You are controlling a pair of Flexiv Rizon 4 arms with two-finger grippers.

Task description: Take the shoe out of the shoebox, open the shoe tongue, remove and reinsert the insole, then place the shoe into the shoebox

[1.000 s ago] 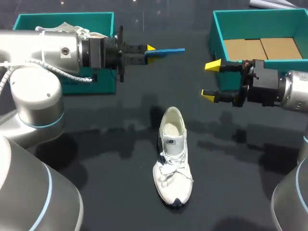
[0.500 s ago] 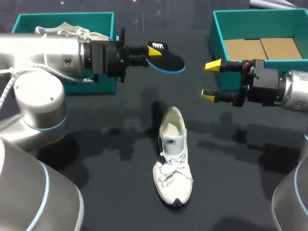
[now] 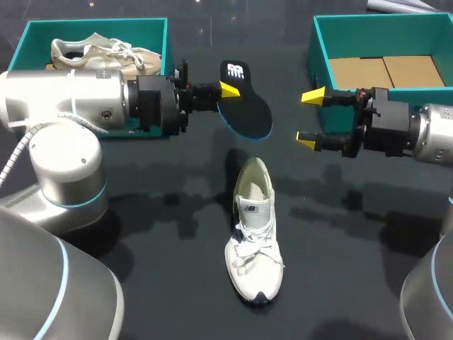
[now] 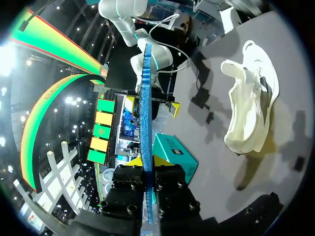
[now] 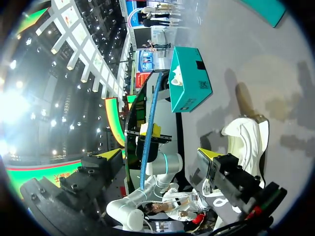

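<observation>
Since the white shoe (image 3: 253, 237) lies out on the table and the left gripper (image 3: 226, 91), beyond its heel to the left, pinches the black insole (image 3: 248, 112) in the air, removal looks done. Reinserting and boxing remain. Beyond the shoe to the right, the right gripper (image 3: 309, 119) hangs spread and empty before the empty shoebox (image 3: 382, 25).

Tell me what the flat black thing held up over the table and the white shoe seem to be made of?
The insole looks like foam: matt black top, thin, bumpy blue edge. The shoe seems to be white fabric or mesh, matt, with cloth laces and a darker toe patch.
</observation>
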